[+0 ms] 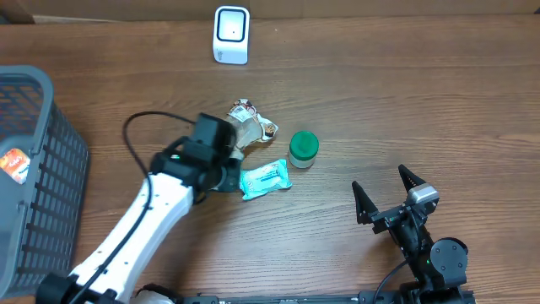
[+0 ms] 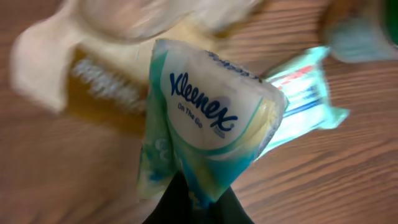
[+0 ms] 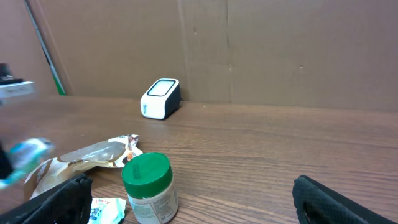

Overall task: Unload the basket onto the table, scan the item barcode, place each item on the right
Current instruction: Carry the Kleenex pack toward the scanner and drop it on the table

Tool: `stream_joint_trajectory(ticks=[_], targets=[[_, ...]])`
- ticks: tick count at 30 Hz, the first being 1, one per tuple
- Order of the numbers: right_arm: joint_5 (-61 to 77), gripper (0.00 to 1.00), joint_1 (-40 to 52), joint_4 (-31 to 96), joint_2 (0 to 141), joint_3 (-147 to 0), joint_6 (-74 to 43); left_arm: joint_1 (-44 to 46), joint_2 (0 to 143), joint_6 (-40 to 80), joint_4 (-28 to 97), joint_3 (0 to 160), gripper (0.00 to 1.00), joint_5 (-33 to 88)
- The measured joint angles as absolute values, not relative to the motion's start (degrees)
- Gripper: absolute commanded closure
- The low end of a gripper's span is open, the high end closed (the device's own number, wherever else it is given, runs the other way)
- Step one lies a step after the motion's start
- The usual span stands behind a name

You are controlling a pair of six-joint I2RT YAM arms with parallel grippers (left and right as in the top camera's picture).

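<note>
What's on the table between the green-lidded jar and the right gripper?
Nothing: in the overhead view only bare table runs from the green-lidded jar to the open right gripper.

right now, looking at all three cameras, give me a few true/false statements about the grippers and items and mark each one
1. The left gripper is shut on a Kleenex pack. True.
2. The right gripper holds the green-lidded jar. False: its jaws are wide open and empty, away from the jar.
3. The white scanner sits beyond the jar, away from both grippers. True.
4. The jar lies on its side. False: it stands upright, lid on top.
5. The grey basket is on the robot's right. False: it is on its left.
</note>
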State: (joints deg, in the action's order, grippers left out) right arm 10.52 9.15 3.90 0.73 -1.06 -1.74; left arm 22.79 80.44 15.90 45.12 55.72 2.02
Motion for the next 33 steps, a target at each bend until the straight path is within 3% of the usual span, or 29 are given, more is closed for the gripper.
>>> stream_joint_trajectory(ticks=[8, 14, 16, 23, 33], targets=[[10.52, 0.00, 9.15, 3.90, 0.73, -1.06, -1.72, 34.22, 86.04, 8.69, 33.50, 55.64, 0.92, -6.48], [10.52, 0.00, 9.15, 3.90, 0.73, -1.06, -1.72, 35.27, 90.13, 5.80, 31.35, 55.64, 0.24, -10.17], [10.52, 0.00, 9.15, 3.88, 0.73, -1.06, -1.72, 35.27, 90.78, 5.56, 31.24, 55.64, 0.13, -10.68], [10.55, 0.00, 9.13, 3.90, 0.73, -1.06, -1.72, 35.27, 90.87, 5.41, 32.45, 57.19, 0.00, -11.51], [10.52, 0.00, 9.15, 3.92, 0.73, -1.06, -1.74, 31.09, 83.48, 5.39, 45.10, 78.89, 0.01, -11.86]])
